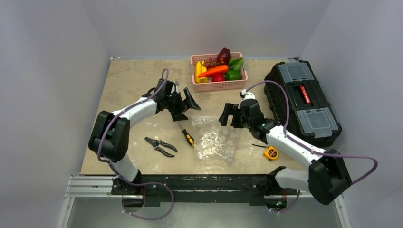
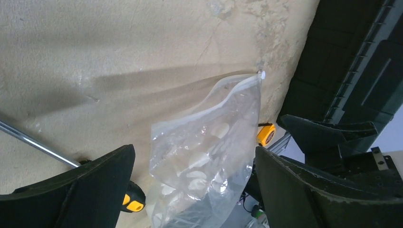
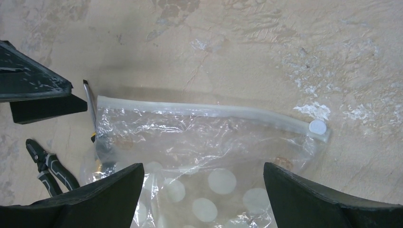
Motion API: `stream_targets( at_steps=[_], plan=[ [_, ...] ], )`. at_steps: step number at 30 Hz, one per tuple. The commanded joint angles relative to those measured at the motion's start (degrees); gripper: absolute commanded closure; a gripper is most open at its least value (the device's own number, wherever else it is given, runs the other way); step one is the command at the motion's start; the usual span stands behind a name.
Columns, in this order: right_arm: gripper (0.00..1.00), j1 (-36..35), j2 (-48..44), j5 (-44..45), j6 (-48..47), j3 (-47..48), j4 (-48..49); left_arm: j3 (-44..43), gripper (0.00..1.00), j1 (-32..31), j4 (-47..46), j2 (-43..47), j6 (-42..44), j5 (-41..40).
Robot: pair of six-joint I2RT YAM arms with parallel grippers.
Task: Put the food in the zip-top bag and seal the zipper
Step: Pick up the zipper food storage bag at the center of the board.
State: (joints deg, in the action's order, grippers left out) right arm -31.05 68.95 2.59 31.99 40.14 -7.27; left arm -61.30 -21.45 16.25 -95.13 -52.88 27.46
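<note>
**A:** Those dark wedges closest to the lens, what are they?

**B:** The right gripper (image 3: pixel 202 173); its matte black fingers are spread wide and hold nothing; the left gripper (image 2: pixel 195 152) is parted and empty as well.

**A:** And the bag?

**B:** The zip-top bag (image 1: pixel 215 140) lies flat on the mottled beige table (image 1: pixel 133 85) between the two grippers; it is clear, crinkled and glinting, printed with round white dots. The zipper (image 3: pixel 204 110) is a whitish ridged strip, slightly bowed, along the bag's far edge; I cannot tell whether it is pressed shut.

**A:** The food?

**B:** Well apart from the bag, heaped in the pink basket (image 1: pixel 218 86) at the far edge; a smooth orange carrot (image 1: pixel 215 71) lies across the heap, yellow bananas (image 1: pixel 199 71) on the left, glossy green peppers (image 1: pixel 235 69) on the right, a dark purple piece (image 1: pixel 224 54) on top.

**A:** Around the bag?

**B:** A screwdriver (image 1: pixel 187 134) with a yellow-and-black handle lies just left of it; black pliers (image 1: pixel 160 146) are further left; a round yellow tape measure (image 1: pixel 271 152) lies on the right; a black toolbox (image 1: pixel 302 102) with clear lid panels stands beyond.
</note>
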Motion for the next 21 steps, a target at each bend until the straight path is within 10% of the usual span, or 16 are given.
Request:
stream_targets(
  at_steps=[1,8,16,21],
  plan=[
    [0.01,0.55,-0.85,1.72,1.63,-0.21,2.62,-2.26,0.04,-0.51,-2.66,-3.25,-1.50,3.28],
    [0.01,1.57,-1.95,1.69,0.55,-0.09,2.25,-4.87,0.17,-2.24,-3.12,-6.79,-0.29,5.07],
    [0.01,2.69,-3.09,0.40,1.27,-2.29,3.94,-9.17,0.59,-2.70,-1.91,-12.11,0.94,9.23],
    [0.01,3.31,-4.64,-0.22,1.35,-3.63,4.74,-10.20,0.62,-3.86,-0.53,-12.31,2.40,9.06]
  ],
)
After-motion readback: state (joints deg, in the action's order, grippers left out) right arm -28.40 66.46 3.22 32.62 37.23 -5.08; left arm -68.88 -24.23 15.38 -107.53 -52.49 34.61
